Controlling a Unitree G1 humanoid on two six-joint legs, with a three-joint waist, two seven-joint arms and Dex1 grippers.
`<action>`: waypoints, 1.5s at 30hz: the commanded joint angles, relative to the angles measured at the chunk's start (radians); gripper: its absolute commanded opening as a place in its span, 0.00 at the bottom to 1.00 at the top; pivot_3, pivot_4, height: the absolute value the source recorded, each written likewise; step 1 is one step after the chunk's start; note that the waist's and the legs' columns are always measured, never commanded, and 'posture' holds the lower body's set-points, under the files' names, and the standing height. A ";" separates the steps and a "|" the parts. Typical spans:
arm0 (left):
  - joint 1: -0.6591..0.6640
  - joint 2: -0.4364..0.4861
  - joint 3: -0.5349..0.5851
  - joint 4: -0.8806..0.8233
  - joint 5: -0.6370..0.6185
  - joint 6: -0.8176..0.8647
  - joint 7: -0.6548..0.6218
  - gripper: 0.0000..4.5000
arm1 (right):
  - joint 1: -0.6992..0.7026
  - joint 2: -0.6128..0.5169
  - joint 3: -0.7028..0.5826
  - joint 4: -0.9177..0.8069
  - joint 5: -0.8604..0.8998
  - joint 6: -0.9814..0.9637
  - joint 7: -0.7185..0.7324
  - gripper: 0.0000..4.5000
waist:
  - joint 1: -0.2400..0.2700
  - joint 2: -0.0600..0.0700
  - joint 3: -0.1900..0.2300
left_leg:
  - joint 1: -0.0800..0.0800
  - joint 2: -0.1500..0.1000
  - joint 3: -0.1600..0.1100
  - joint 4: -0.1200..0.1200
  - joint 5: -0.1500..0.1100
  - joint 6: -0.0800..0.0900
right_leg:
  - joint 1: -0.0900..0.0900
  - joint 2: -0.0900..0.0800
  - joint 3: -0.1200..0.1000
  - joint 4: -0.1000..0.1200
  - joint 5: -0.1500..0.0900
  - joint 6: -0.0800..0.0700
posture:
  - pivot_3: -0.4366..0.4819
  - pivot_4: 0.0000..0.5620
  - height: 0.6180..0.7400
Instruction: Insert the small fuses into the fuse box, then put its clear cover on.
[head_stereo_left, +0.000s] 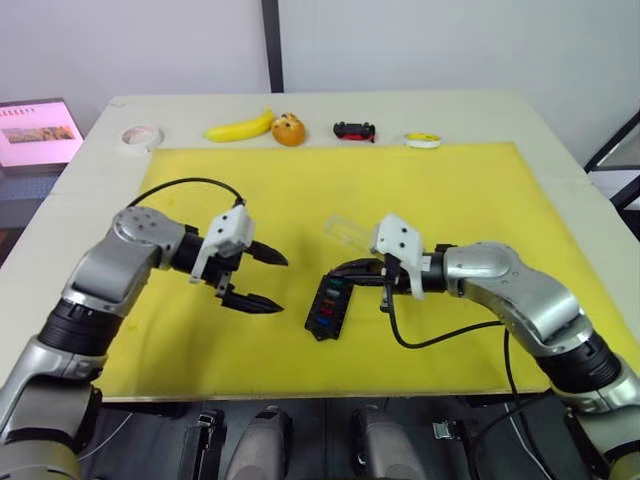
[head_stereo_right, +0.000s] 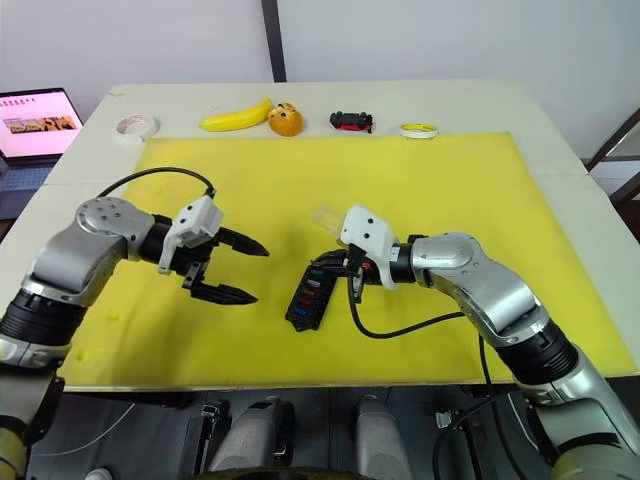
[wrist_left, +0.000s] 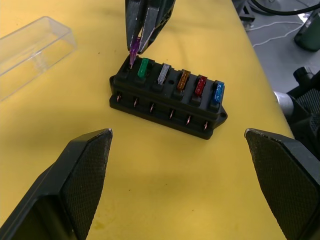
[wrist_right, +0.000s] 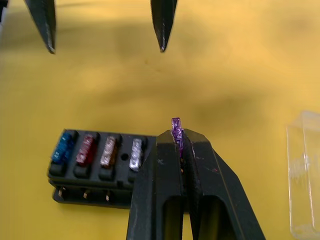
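Head view: the fuse box (head_stereo_left: 327, 305) lies on the yellow mat (head_stereo_left: 450, 190), the clear cover (head_stereo_left: 348, 232) just behind it. Left gripper (head_stereo_left: 263, 279) hovers beside the box, jaws apart.

Left wrist view: five fuses (wrist_left: 180, 82) sit seated.

Right wrist view: right gripper (wrist_right: 178, 136) has its jaws clamped on a purple fuse (wrist_right: 176, 129) over the box's end slot.

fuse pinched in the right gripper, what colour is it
Purple. The fuse pinched in the right gripper shows best in the right wrist view.
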 joint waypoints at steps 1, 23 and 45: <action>-0.005 -0.002 0.008 -0.027 0.007 -0.014 0.002 0.99 | -0.001 0.017 -0.031 0.001 -0.024 -0.017 0.019 0.00 | 0.000 0.000 0.000 | 0.000 0.000 0.000 0.000 0.000 0.000 | 0.000 0.000 0.000 0.000 0.000 0.000 | 0.48 0.27 1.00; 0.004 -0.006 0.011 -0.037 0.014 -0.021 0.006 0.99 | 0.002 0.083 -0.120 0.001 -0.027 0.061 0.035 0.00 | 0.000 0.000 0.000 | 0.000 0.000 0.000 0.000 0.000 0.000 | 0.000 0.000 0.000 0.001 0.000 0.000 | 0.48 0.27 1.00; 0.002 -0.008 0.007 -0.032 0.018 -0.030 0.006 0.99 | 0.040 0.103 -0.118 -0.017 -0.045 0.101 -0.002 0.00 | 0.000 0.000 0.000 | 0.000 0.000 0.000 0.000 0.000 0.000 | 0.000 0.000 0.000 0.001 0.000 0.000 | 0.48 0.27 1.00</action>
